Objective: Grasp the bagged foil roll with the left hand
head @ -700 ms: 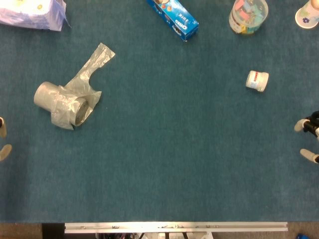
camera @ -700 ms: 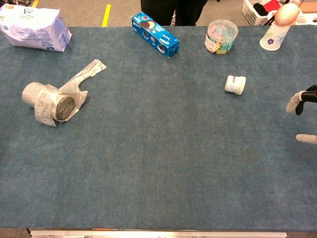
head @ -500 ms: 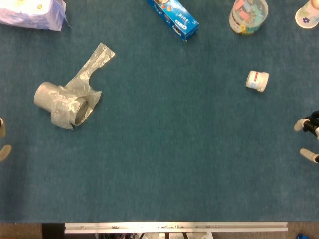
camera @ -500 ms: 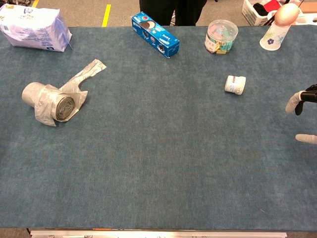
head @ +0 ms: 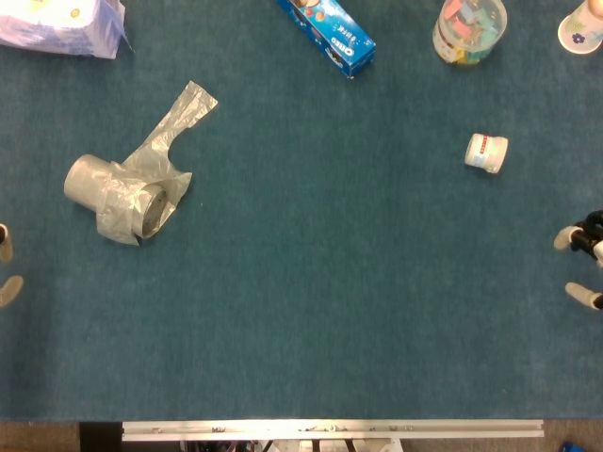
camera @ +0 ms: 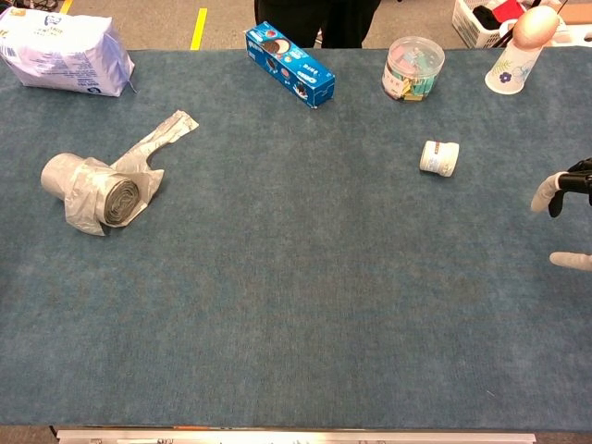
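blue oreo box (head: 328,34) far off; bagged foil roll (head: 121,197) lies slantwise (open end near-right), both hands' fingers spread, empty.

A lab-like test room — blue-carpeted table (camera: 305,305) of assorted groceries, yellow floor tape (camera: 198,25) behind.

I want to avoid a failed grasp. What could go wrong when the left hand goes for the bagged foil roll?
The loose bag around the bagged foil roll may let the fingers catch only plastic. The roll lies on its side, so a push could roll it away. The left hand shows only at the frame edge, far from it.
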